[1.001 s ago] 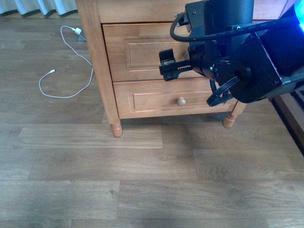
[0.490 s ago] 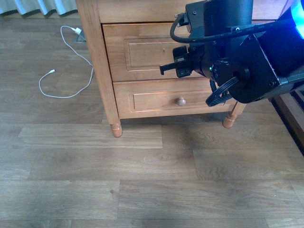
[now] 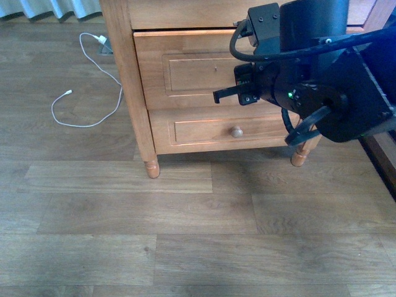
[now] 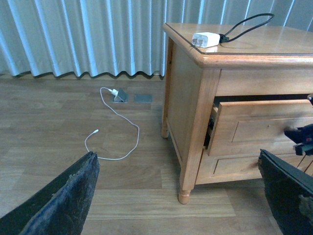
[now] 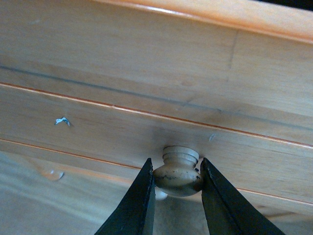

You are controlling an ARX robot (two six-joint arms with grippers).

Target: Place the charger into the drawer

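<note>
The charger (image 4: 205, 39), a white block with a black cable, lies on top of the wooden nightstand (image 4: 195, 122). The upper drawer (image 3: 185, 68) (image 4: 264, 129) stands slightly pulled out, with a dark gap showing at its side. In the right wrist view its round pale knob (image 5: 177, 172) sits pinched between both black fingers of my right gripper (image 5: 176, 165), which is shut on it. From the front, that gripper (image 3: 230, 93) is at the drawer's front panel. My left gripper (image 4: 177, 153) hangs open over the floor, to the left of the nightstand, holding nothing.
A long thin white cable (image 3: 86, 80) (image 4: 115, 122) loops on the wooden floor left of the nightstand, running to a floor socket (image 4: 120, 95). The lower drawer (image 3: 204, 130) is closed. Curtains (image 4: 83, 34) hang behind. Dark furniture (image 3: 380, 151) stands at the right.
My right gripper has shut on the upper drawer's knob and drawn back a little. The drawer has come slightly out of the nightstand.
</note>
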